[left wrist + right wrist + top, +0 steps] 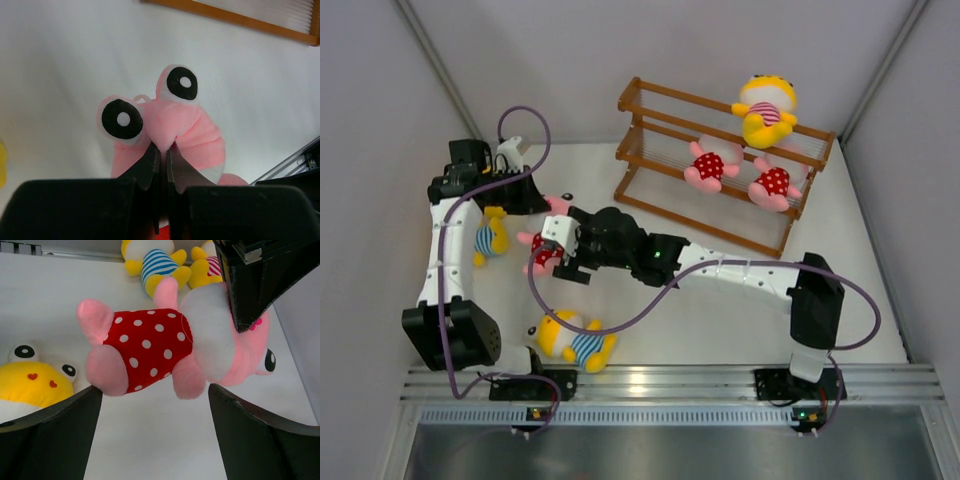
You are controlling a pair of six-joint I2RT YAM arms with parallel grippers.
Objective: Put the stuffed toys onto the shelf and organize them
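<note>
Our left tool (160, 152) is pinched shut on the pink doll (150, 347) by its head, centre-left in the top view; our right tool (152, 395) gapes empty around its body, so that thin pinch may slip

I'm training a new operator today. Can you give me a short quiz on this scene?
1. How many dolls sit on the shelf?
2. True or false: the right gripper is shut on the pink doll off the shelf.
3. Which gripper pinches that doll's head? A) left gripper B) right gripper
Key: 1) three: one yellow doll, two pink ones. 2) false, it is open. 3) A.
</note>
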